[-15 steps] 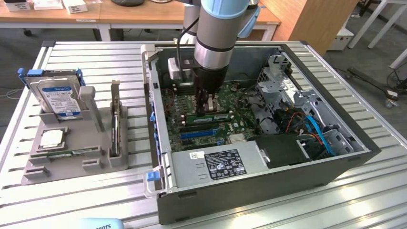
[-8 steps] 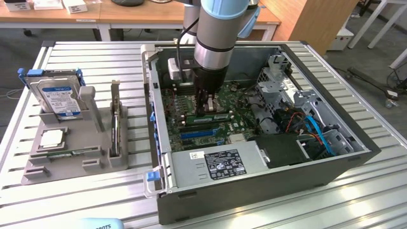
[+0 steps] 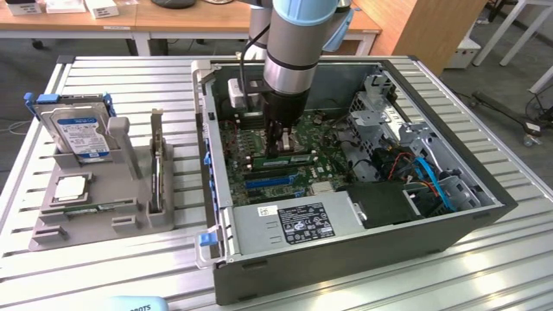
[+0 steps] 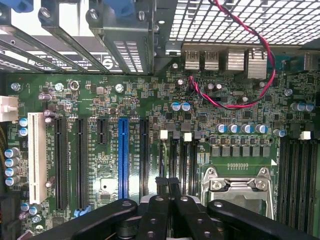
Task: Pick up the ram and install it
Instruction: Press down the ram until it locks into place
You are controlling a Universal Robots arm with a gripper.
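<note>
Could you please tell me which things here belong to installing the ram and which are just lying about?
Belonging to the job: the gripper, fingers shut, low over the motherboard; the green ram stick right by it; the open computer case.

Lying about: the hard drive and the processor chip, both in the grey holder.

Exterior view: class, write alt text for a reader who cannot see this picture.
A robot arm reaches into an open computer case, its shut gripper down at the green motherboard. On the exterior view's left, a grey holder carries a hard drive.
</note>
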